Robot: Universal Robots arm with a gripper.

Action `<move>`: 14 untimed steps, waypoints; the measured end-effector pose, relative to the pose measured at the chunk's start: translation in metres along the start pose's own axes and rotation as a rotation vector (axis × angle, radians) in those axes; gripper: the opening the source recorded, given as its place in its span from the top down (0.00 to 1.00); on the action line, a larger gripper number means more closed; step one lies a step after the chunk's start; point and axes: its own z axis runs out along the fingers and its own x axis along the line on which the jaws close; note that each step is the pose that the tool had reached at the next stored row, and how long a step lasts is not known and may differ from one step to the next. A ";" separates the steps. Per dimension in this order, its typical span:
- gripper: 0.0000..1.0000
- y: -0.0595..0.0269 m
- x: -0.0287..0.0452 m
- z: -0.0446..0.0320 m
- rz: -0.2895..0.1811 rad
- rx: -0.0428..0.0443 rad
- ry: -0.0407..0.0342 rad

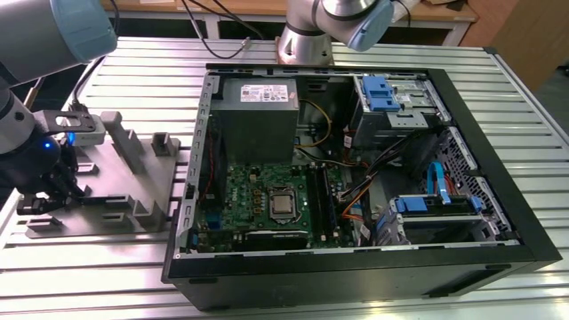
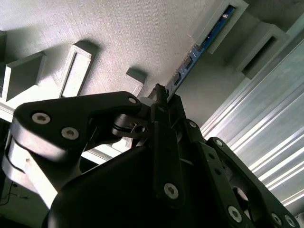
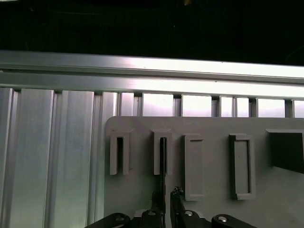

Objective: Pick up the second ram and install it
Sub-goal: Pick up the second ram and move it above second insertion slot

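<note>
Down on the gray fixture plate [image 3: 137,190], the claw [image 3: 165,195] pinches narrow on one ram stick [image 3: 163,164]. It stands in a slot holder [image 3: 156,152] just beyond the fingertips, among four holders.

Second wrist view. Gripper [image 2: 160,95] is seen close up: black linkage arms studded with bolt heads. A grey fixture plate [image 2: 118,38] with a finely textured surface is noted beyond it. Raised rectangular slot holders [image 2: 76,69] are set on the plate. The ram stick [image 2: 213,31] is seated edge-on in one holder, its blue-green edge and small dark chips visible. The gripper tip is recorded at the stick's near end; contact cannot be judged. A ribbed aluminium table [image 2: 266,123] is seen beside the plate.
</note>
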 end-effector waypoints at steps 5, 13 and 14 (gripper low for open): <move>0.72 0.0000 0.0000 0.0001 0.000 0.0000 0.0000; 0.65 0.0000 -0.0001 0.0001 -0.034 -0.0025 0.0016; 0.65 -0.0001 0.0000 -0.0001 -0.036 -0.0027 0.0024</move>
